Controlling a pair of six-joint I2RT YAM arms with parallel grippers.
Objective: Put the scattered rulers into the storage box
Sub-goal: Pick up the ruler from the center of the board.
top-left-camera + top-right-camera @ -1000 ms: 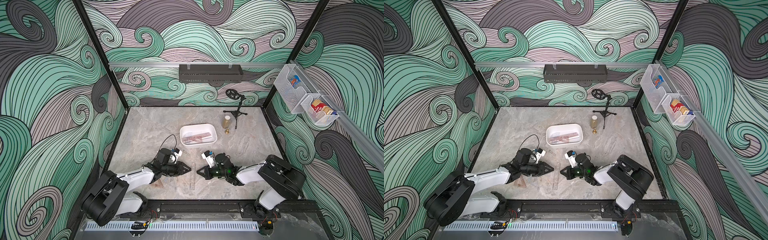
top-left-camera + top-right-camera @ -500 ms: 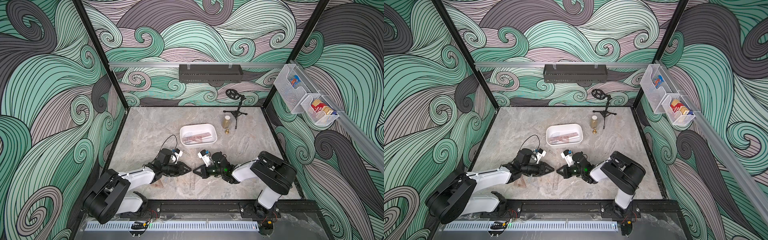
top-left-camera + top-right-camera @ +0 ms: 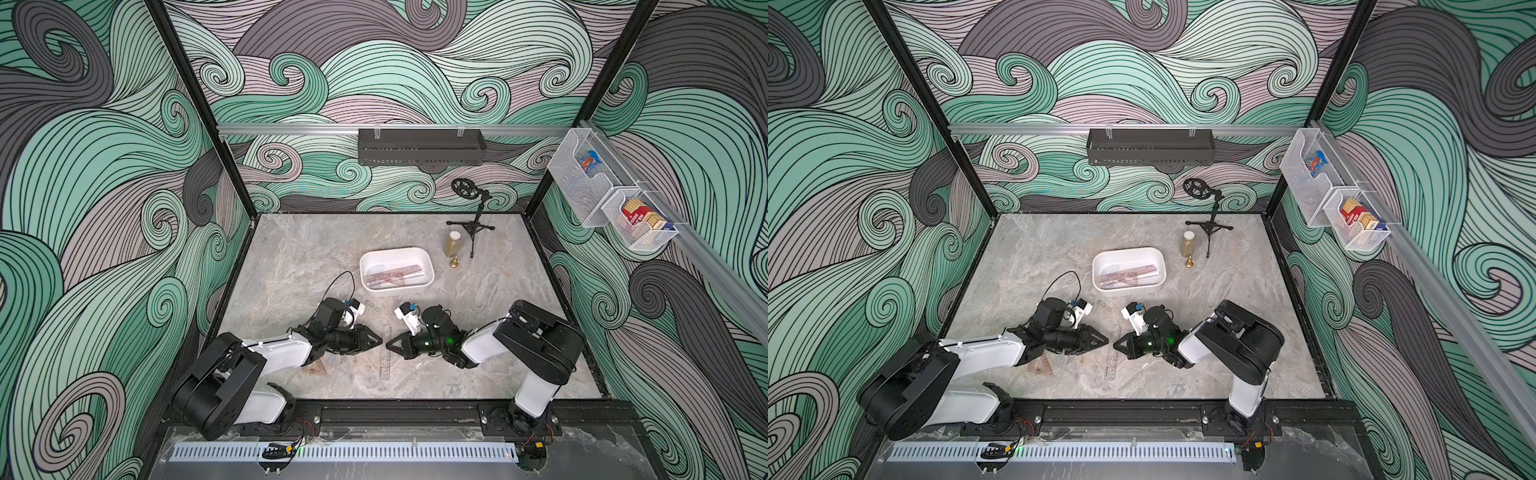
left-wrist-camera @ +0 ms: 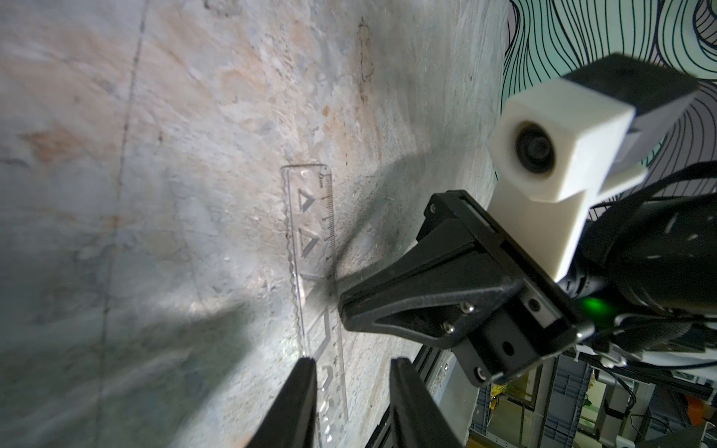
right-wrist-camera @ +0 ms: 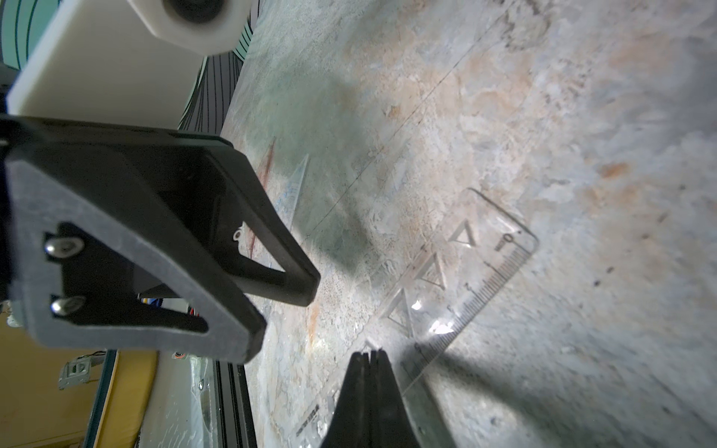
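A clear straight ruler [image 3: 386,357] lies flat on the marble table near the front edge. My left gripper [image 3: 380,341] and right gripper [image 3: 388,345] meet tip to tip over its middle. In the left wrist view the left gripper [image 4: 353,362] is open, its fingers astride the ruler [image 4: 314,240]. My right gripper [image 5: 368,353] is shut, empty, tip at the ruler's [image 5: 458,287] marked edge. A reddish set square [image 3: 1040,365] and a paler one [image 3: 1071,365] lie beside the left arm. The white storage box [image 3: 395,289] behind holds rulers [image 3: 392,276].
A black tripod stand [image 3: 473,224], a small bottle [image 3: 453,245] and a little brass piece [image 3: 454,262] stand to the right behind the box. A black tray [image 3: 419,145] hangs on the back wall; mesh baskets [image 3: 611,203] on the right wall. A black rail [image 3: 395,411] borders the front.
My right gripper has slid a little leftward, up to the clear ruler and the left gripper's tip. The left arm has stayed put, its jaws as wide as before.
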